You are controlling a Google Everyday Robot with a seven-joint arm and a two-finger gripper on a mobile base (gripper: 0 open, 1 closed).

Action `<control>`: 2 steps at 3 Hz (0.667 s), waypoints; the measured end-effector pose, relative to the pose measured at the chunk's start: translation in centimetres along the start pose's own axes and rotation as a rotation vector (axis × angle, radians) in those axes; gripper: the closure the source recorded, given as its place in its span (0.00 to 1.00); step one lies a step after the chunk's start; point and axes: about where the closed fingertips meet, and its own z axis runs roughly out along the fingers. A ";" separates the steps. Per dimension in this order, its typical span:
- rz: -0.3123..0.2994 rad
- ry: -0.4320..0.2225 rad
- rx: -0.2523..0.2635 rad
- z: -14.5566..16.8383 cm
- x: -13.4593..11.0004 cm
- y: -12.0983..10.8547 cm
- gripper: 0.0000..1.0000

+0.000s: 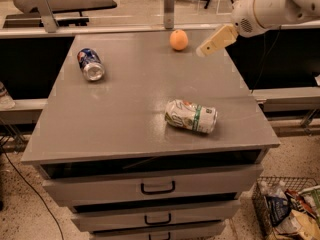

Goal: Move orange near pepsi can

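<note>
**While the orange waits at the far edge, the gripper hangs just to its right**

Since the move turns on one short reach, the line across the far side of the table matters most. At the left, close to the far left corner, the dark blue pepsi can (90,64) with red and white marks lies on its side. Its long axis runs from the far edge toward the near edge, and its silver top faces the near edge. Well apart from it, right of the middle of the far edge, sits the small round smooth-skinned orange (178,39), free on the surface. Just beside it on the right, over the far right corner, is the pale tan gripper (204,49). It slants down and leftward from the white arm (270,6), and its tip aims at the fruit. A thin gap shows between the two, so they are apart. Whether the gripper is spread or pressed together cannot be told. It holds nothing. In my judgement the next move is a small leftward approach, followed by a long carry along the far edge toward the left corner.

The flat grey table (125,109) is matte and level. A white and green dented can (191,116) lies on its side toward the near right corner, clear of that path. Below the near edge are grey drawers (157,187) with dark handles. Behind the far left corner stands a dark bench (60,1). A speckled floor (20,219) shows at the left. A wire basket (285,209) of packets sits on the floor at the right.
</note>
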 end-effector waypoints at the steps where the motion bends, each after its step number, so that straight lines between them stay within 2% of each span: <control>1: 0.088 -0.092 0.096 4.7 -0.7 -4.2 0.00; 2: 0.154 -0.139 0.097 8.6 -0.7 -6.4 0.00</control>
